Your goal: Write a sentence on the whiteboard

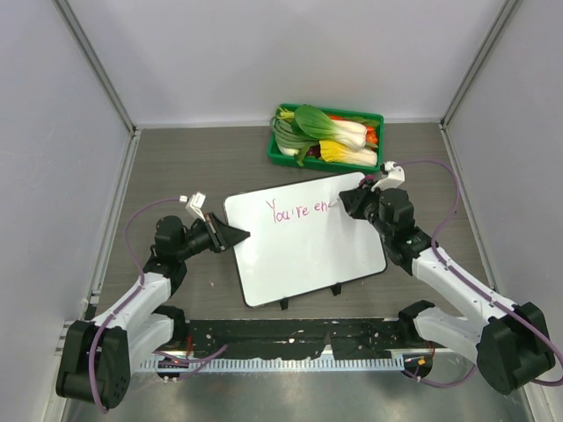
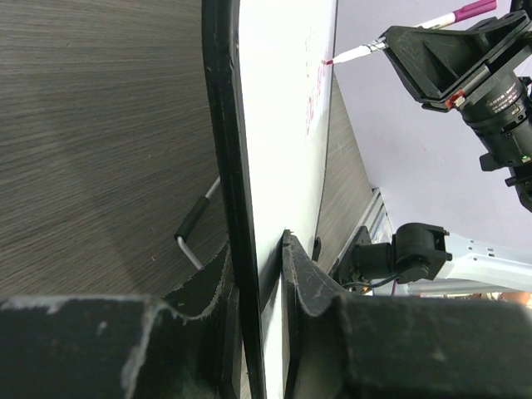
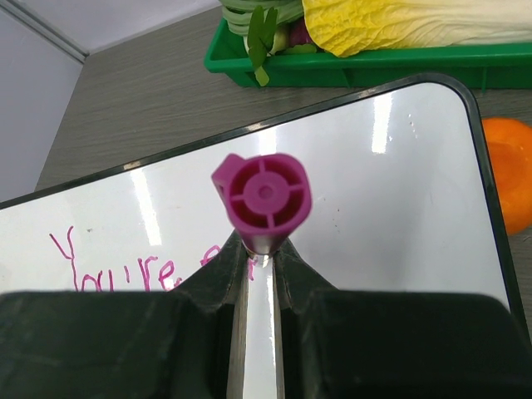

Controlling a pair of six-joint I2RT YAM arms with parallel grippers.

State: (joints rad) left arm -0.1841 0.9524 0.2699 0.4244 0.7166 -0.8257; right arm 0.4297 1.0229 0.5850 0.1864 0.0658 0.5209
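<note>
Whiteboard point(image 1: 308, 255) lies mid-frame on the worktop point(image 1: 176, 167), with the left hand point(image 1: 237, 236) pinching its left edge. Right hand point(image 1: 346, 202) is clamped on a pink marker point(image 3: 264, 195), tip right at the end of the sentence point(image 1: 301, 209), which reads "You're en".

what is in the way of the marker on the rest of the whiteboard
Nothing visible. The right gripper holds the marker at the end of the sentence, and the whiteboard beyond is bare. The left gripper clamps its left edge, away from the writing.
</note>
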